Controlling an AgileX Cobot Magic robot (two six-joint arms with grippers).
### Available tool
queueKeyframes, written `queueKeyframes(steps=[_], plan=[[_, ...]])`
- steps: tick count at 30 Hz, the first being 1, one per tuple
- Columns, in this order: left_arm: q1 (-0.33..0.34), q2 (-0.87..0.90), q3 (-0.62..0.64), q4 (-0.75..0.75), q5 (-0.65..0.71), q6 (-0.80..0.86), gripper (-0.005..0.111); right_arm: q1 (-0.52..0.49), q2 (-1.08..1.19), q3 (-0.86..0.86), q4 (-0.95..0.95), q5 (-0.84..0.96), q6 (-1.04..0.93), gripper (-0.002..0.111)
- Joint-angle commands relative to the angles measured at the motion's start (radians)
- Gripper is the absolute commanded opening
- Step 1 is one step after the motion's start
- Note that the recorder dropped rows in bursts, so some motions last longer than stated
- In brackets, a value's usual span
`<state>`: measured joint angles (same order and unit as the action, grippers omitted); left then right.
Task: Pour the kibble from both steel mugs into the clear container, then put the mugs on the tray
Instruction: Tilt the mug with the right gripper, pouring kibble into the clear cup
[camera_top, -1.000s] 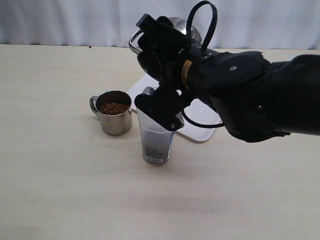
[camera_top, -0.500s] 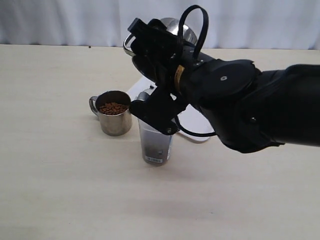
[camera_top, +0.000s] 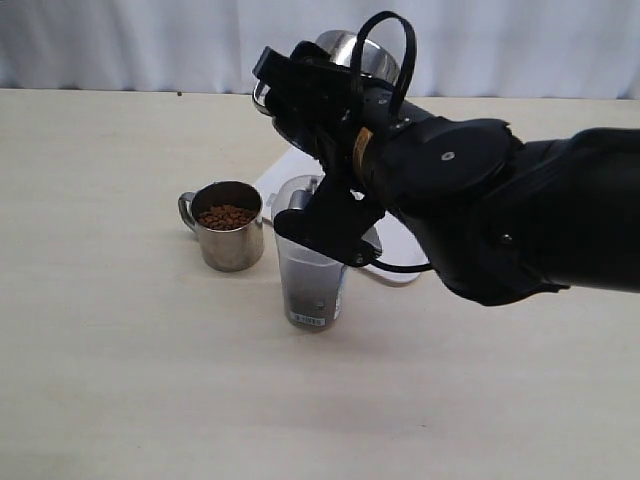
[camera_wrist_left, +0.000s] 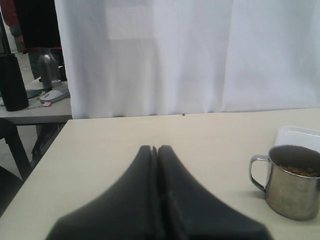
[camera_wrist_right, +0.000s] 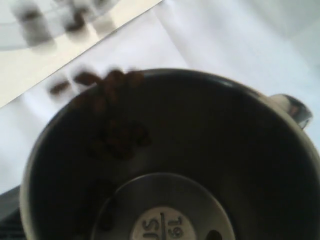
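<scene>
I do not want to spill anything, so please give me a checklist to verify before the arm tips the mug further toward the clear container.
1. Tilted mug lifted in the right gripper: ok.
2. Tilted mug emptied: not ok, kibble is inside it.
3. Pellets landing inside the clear container: cannot tell, the arm covers most of its rim.
4. Container upright on the table: ok.
5. Second mug upright and full: ok.
6. Left gripper shut, away from the container: ok.
</scene>
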<state>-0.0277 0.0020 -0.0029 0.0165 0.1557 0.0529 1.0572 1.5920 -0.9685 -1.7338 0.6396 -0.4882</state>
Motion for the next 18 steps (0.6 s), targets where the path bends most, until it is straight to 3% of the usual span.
queueKeyframes(steps=[1, 18], plan=[[-0.008, -0.002, 0.003, -0.002, -0.013, -0.001, 0.0, 0.003, -0.001, -0.003, -0.011, 0.02, -0.049, 0.005], [-0.008, -0.002, 0.003, -0.002, -0.013, -0.001, 0.0, 0.051, -0.001, -0.003, -0.011, 0.097, -0.151, 0.005]])
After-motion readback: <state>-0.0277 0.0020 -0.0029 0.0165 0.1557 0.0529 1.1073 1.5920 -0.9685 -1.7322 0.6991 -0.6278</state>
